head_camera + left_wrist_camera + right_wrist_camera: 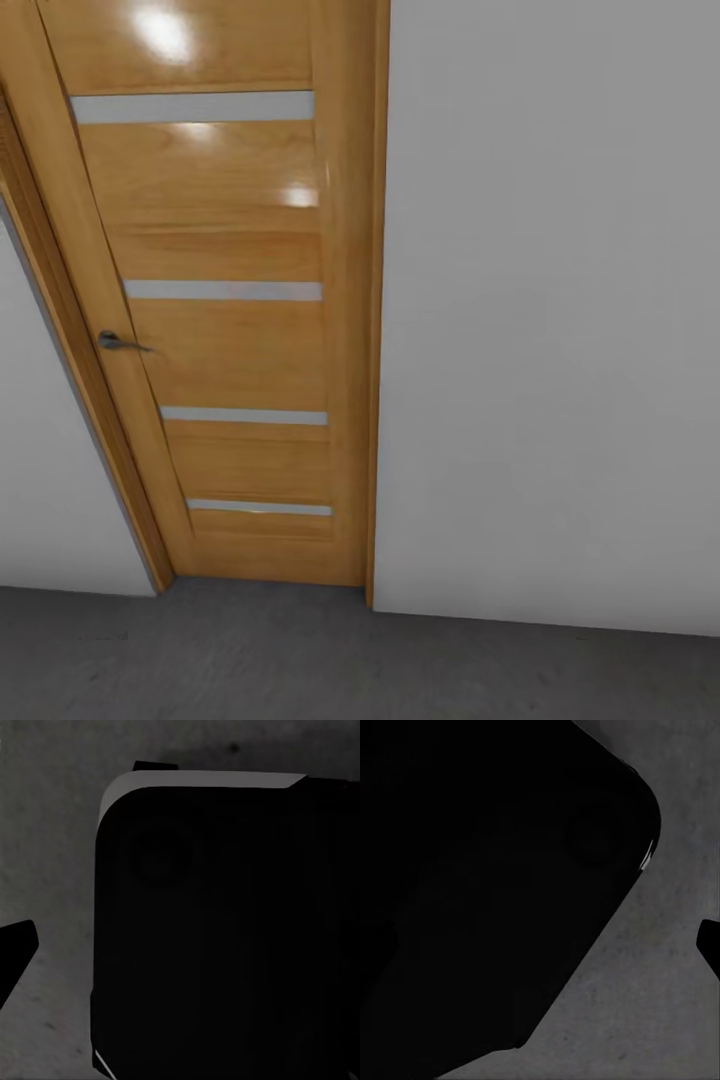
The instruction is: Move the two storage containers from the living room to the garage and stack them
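Observation:
The two storage containers are out of view. The head view faces a closed honey-coloured wooden door [230,330] with pale horizontal strips and a metal lever handle [118,343], set in a white wall [550,320]. Below it runs dark grey mottled concrete floor [300,660]. In the left wrist view my left gripper [180,952] hangs over the same floor [52,832], one dark fingertip [15,949] at the frame's edge and nothing between the fingers. My right gripper [547,945] likewise shows one fingertip [710,945] at the edge above the floor [660,1005], holding nothing.
The robot's own black rounded base [225,930] sits under both hands, also dark and large in the right wrist view [495,885]. The door frame [375,300] and the wall stand close ahead. A second white wall section [50,480] lies left of the door.

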Controlling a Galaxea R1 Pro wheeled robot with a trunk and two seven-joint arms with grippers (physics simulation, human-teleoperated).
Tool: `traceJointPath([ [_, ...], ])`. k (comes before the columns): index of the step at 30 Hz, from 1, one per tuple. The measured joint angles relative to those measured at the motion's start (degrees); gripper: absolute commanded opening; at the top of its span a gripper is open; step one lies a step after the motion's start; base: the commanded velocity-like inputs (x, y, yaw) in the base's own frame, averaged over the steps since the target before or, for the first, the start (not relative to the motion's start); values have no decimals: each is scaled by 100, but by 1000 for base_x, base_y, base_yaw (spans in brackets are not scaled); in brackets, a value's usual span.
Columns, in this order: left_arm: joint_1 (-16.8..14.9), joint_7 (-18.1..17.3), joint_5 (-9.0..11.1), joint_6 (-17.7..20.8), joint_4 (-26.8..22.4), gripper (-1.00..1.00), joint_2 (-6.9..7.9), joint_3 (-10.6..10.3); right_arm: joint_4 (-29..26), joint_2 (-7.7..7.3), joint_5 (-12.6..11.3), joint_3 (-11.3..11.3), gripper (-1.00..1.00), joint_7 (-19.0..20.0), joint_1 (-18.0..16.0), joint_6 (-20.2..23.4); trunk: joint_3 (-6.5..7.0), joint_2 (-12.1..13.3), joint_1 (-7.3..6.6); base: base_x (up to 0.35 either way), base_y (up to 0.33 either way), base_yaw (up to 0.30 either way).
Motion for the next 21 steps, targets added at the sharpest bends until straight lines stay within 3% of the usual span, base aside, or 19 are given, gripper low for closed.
traceJointPath([
  [8,0,0,0,-1,0,100,0,0,5,21,21,20,100,15,0,-16,0,0,0,0,0,182],
  [21,0,0,0,0,0,100,0,0,6,25,19,6,100,-16,0,-33,0,0,0,0,0,270],
])
